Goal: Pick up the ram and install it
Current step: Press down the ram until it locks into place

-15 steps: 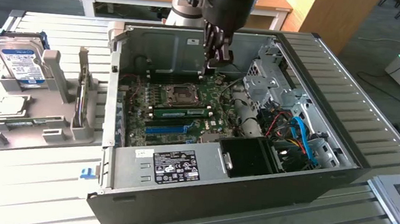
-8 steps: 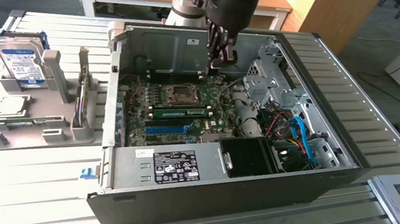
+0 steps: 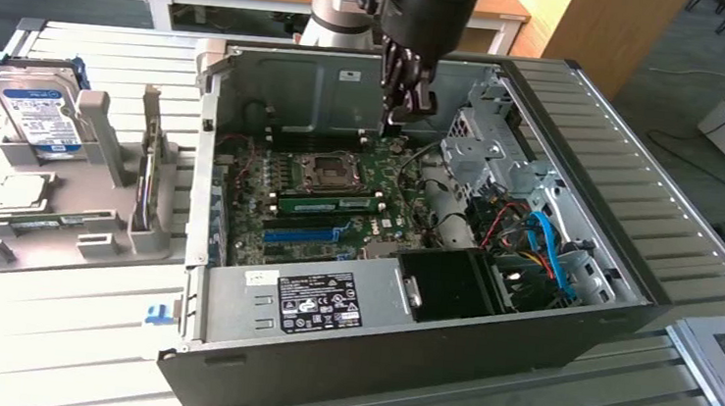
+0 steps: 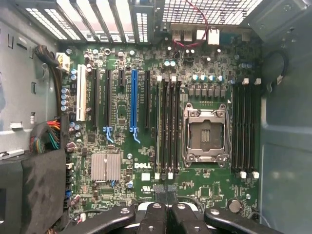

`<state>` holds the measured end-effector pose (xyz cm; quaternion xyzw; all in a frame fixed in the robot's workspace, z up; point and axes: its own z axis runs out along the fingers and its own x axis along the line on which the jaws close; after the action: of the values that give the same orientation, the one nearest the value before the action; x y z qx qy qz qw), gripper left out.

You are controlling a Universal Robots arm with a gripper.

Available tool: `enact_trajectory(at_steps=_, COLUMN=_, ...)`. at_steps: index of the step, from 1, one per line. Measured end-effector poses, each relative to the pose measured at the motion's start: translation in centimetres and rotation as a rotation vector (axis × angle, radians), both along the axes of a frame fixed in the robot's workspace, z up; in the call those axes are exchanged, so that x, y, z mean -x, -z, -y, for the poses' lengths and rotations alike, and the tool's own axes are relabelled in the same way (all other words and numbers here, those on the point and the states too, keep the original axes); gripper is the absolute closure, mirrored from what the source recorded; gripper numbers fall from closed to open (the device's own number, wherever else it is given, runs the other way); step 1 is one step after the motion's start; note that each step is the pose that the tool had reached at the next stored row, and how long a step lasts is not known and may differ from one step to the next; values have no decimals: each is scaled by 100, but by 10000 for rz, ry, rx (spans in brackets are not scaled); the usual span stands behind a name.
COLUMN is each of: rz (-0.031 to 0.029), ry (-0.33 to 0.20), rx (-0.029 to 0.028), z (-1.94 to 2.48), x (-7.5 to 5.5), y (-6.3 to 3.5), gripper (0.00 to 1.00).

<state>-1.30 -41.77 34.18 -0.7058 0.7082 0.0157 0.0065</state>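
Open motherboard (image 4: 122,195), drive cage (image 3: 485,150) alongside

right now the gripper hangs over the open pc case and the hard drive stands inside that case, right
Not quite: the gripper hangs over the open pc case, but the hard drive stands outside it, in the grey holder on the exterior view's left of the case. The exterior view shows this.
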Motion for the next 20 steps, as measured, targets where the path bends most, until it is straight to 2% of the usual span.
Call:
enact_trajectory(at_steps=9, rz=0, ry=0, rx=0, z=0, x=-64, y=0, gripper=90)
enact_trajectory(at_steps=20, rz=0, ry=0, rx=-1, z=0, x=-66, y=17, gripper=90)
